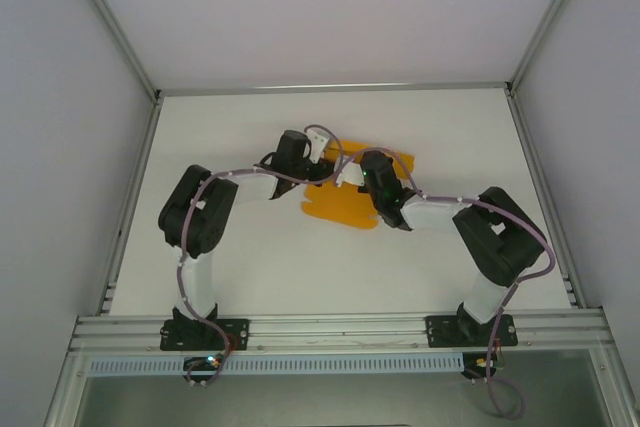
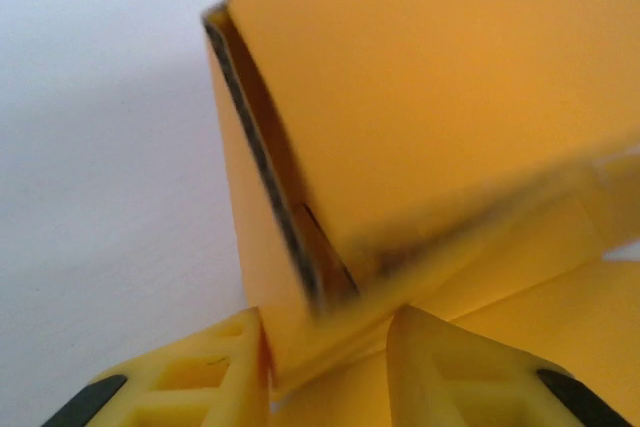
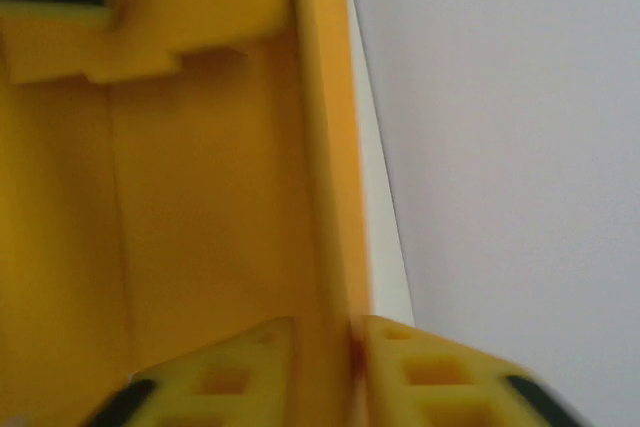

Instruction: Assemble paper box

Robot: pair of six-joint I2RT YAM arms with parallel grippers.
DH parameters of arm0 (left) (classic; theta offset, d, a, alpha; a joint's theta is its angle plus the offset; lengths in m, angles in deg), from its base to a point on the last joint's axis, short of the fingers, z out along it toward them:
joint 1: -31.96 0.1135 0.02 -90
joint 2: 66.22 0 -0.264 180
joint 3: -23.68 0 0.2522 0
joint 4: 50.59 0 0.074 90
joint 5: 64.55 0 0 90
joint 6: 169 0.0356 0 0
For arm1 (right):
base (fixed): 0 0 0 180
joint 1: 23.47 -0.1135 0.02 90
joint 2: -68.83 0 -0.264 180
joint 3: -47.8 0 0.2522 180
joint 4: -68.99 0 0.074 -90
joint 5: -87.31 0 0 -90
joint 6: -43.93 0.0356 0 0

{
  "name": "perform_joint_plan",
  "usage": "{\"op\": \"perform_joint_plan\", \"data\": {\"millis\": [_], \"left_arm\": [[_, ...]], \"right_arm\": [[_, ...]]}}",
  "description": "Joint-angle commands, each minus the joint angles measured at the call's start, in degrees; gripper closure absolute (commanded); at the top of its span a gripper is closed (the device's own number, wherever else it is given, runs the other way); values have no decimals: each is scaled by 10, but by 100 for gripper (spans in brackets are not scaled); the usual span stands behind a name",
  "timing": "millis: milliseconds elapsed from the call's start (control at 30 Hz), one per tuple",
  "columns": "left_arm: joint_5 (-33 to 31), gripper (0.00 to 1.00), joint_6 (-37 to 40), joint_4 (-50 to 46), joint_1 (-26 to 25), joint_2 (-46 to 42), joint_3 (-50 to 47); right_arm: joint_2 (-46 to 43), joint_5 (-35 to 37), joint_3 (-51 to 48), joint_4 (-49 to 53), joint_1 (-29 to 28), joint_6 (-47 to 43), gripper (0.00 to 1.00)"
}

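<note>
The paper box [image 1: 340,209] is bright orange-yellow card lying partly folded in the middle of the white table [image 1: 250,267], with both arms meeting over its far side. My left gripper [image 1: 322,169] is closing on a folded double wall of the paper box [image 2: 430,97], which fills the gap between its yellow fingers [image 2: 200,377]. My right gripper [image 1: 362,171] straddles an upright side wall of the paper box [image 3: 200,197]. Its jaws [image 3: 325,327] stand slightly apart around that thin wall, so it is open. A stepped flap [image 3: 150,37] hangs over the sheet's far end.
Bare white table surrounds the card on all sides. Metal frame rails [image 1: 130,207] run along the table's left and right edges, and a rail [image 1: 340,329] crosses the front where both arm bases are bolted. Grey walls enclose the cell.
</note>
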Motion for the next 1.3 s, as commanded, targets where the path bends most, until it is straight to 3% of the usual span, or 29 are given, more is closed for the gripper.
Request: {"op": "perform_joint_plan", "data": {"millis": [0,67,267,367,433,467,500,600,633,733,767,833,967,1100,1167,1267], "left_arm": [[-12,86,-14,40,4,-19,-11],[-10,86,-5,36,4,-27,-17],[-4,89,12,46,5,-32,-29],[-3,80,-7,29,12,-27,-14],[3,64,-43,16,26,-27,-5],[7,60,-70,12,36,-28,-4],[19,55,-103,11,49,-31,-4],[81,26,-199,33,103,-28,16],[111,20,-221,33,123,-17,38],[204,17,-253,-19,162,45,149],[228,14,-251,-39,166,64,184],[233,5,-224,-100,163,99,254],[176,6,-122,-276,133,161,401],[106,24,-93,-426,117,247,550],[109,32,-94,-457,114,275,589],[128,37,-96,-447,103,282,591]], "right_arm": [[-12,-16,6,44,-6,46,68],[-10,5,1,14,2,33,64],[-20,31,3,-36,31,21,63],[-63,-12,16,41,54,91,53],[-87,-58,57,157,76,175,46],[-92,-73,76,199,87,209,44],[-96,-74,93,225,95,244,43],[-106,-52,117,260,107,312,38],[-110,-42,120,265,107,336,34],[-122,-43,129,294,119,410,18],[-126,-50,130,301,125,443,3],[-136,-68,128,311,142,519,0],[-161,-113,117,320,186,640,0],[-179,-123,112,336,204,677,0],[-199,-123,107,346,208,680,0],[-208,-113,96,356,216,696,0]]}}
